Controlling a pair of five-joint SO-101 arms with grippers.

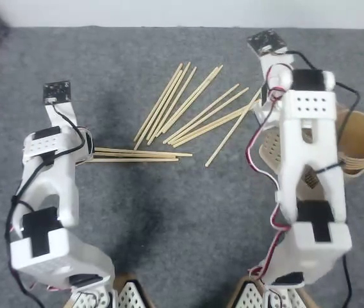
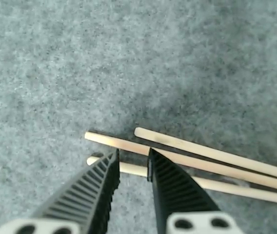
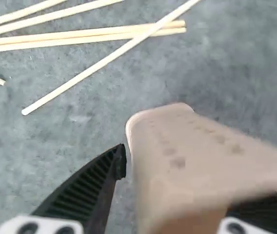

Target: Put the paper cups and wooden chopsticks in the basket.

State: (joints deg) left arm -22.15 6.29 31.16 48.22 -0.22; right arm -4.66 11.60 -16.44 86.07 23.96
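Two things could go wrong here. The left gripper (image 2: pixel 132 157) has its jaws only a little way apart, and the three chopsticks (image 2: pixel 202 163) by it lie very close together. If the jaws shut now, they may pinch two sticks at once. They may also nudge one so it rolls off across the gray mat (image 1: pixel 169 224). The sticks run sideways under both tips, not straight down the gap, so the jaws might slide along the wood and catch nothing.

The other worry is the right gripper (image 3: pixel 177 190). It has a corner of the basket (image 3: pixel 202 156) between its jaws but is not holding it yet. If it tips the basket, the paper cups (image 1: pixel 361 138) that look to be sitting in it could spill out.

The ends of the three sticks are right at the left tips. One stick shows in the gap, and another lies just past the tips. The big pile of chopsticks (image 1: pixel 188 106) lies farther off on the mat, between the two arms, not yet in the basket.
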